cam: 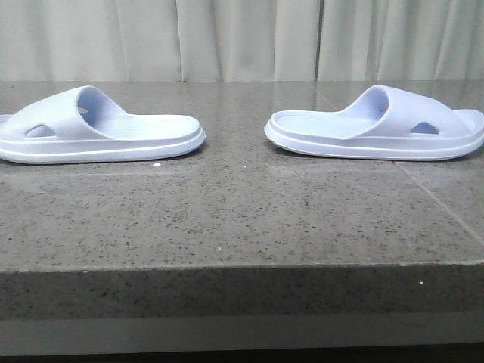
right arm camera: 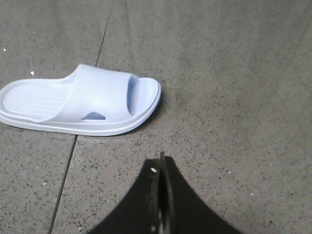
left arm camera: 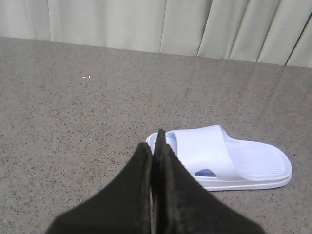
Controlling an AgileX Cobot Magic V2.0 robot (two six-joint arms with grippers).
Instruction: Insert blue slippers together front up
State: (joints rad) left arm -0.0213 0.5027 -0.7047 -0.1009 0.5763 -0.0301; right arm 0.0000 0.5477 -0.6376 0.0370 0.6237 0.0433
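Front view: left slipper [cam: 98, 127] and right slipper [cam: 378, 125] lying flat on counter [cam: 242, 227], well apart, heels facing each other; no arms showing. Task looking unstarted.

Left wrist view: left gripper [left arm camera: 155, 146] fingers pressed together, holding nothing, hovering; slipper [left arm camera: 224, 158] lying just beyond fingertips.

Right wrist view: right gripper [right arm camera: 161, 168] fingers closed, empty; slipper [right arm camera: 80, 100] lying ahead, off to one side. Next move probably calling for opening fingers, descending on straps.

A dark grey speckled stone table [cam: 242, 227] with a thick front edge (thin seams cross its top) and pale pleated curtains [cam: 242, 38] hanging behind it.
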